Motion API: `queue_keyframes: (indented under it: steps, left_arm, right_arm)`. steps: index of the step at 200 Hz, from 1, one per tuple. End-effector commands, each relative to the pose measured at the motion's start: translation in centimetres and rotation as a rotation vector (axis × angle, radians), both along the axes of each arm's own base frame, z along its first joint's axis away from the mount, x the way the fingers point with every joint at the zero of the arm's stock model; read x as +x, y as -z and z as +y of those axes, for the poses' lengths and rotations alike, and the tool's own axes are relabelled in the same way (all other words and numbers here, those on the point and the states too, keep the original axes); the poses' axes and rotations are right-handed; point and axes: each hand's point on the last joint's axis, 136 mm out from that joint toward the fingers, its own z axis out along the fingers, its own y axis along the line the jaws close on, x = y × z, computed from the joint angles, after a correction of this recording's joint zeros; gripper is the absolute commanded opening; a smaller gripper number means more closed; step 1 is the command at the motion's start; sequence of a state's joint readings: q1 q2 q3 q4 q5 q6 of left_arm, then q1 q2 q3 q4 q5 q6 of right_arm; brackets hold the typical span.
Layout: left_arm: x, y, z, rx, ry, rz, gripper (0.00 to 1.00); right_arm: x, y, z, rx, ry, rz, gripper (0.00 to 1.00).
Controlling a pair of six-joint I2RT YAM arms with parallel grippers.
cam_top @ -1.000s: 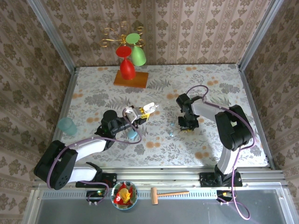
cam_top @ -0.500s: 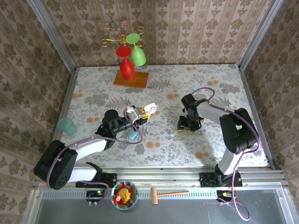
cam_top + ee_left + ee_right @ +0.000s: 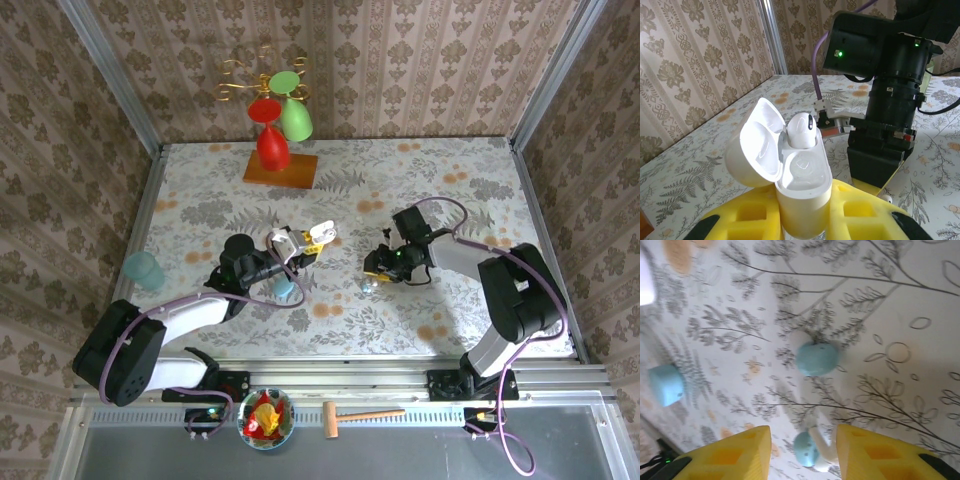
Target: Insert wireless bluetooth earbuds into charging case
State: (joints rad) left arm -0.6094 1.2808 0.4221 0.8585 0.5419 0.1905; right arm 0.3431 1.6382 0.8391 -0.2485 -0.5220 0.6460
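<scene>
My left gripper [image 3: 802, 216] is shut on a white charging case [image 3: 802, 182], held upright with its lid [image 3: 756, 145] swung open. One white earbud [image 3: 801, 130] sits in the far socket; the near socket is bare. In the top view the case [image 3: 320, 232] is at mid-table in the left gripper [image 3: 300, 244]. My right gripper [image 3: 801, 444] is open and low over the table, with a pale blue earbud [image 3: 810, 450] on a white stem lying between its fingers, untouched. A second pale blue earbud [image 3: 816, 358] lies just beyond. The right gripper [image 3: 377, 267] hovers beside them [image 3: 367, 286].
A light blue case [image 3: 285, 289] lies near the left gripper and at the left of the right wrist view [image 3: 666, 385]. A small white piece [image 3: 886, 198] lies on the table by the right gripper's black body [image 3: 880, 145]. A glass rack [image 3: 280, 130] stands at the back, a teal cup [image 3: 143, 268] far left.
The right arm has swung its gripper left and forward, down over the blue earbuds. The left gripper has kept the open case still.
</scene>
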Motion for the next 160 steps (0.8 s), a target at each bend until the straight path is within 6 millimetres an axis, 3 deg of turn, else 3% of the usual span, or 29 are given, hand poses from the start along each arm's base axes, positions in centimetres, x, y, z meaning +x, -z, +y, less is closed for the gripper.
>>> queue_keyframes:
  steps: [1, 31, 71, 93, 160]
  left_arm:
    - [0.1, -1.4, -0.4, -0.013, 0.012, -0.060, 0.04]
    - [0.2, -1.3, -0.3, -0.009, 0.006, -0.062, 0.04]
    - [0.2, -1.1, -0.2, -0.006, -0.005, -0.062, 0.04]
    - [0.2, -1.1, -0.2, -0.005, -0.003, -0.061, 0.04]
    - [0.1, -1.3, -0.1, 0.004, -0.004, -0.061, 0.04]
  right_arm:
    - [0.6, -1.8, 0.7, 0.090, 0.006, -0.035, 0.39]
    - [-0.2, -0.9, -1.9, -0.137, -0.072, -0.073, 0.40]
    - [-1.9, -1.2, -2.3, -0.332, -0.337, -0.204, 0.39]
    - [-2.0, -1.2, -2.1, -0.341, -0.373, -0.197, 0.38]
    - [-2.4, 1.9, -1.4, -0.393, -0.339, -0.063, 0.37]
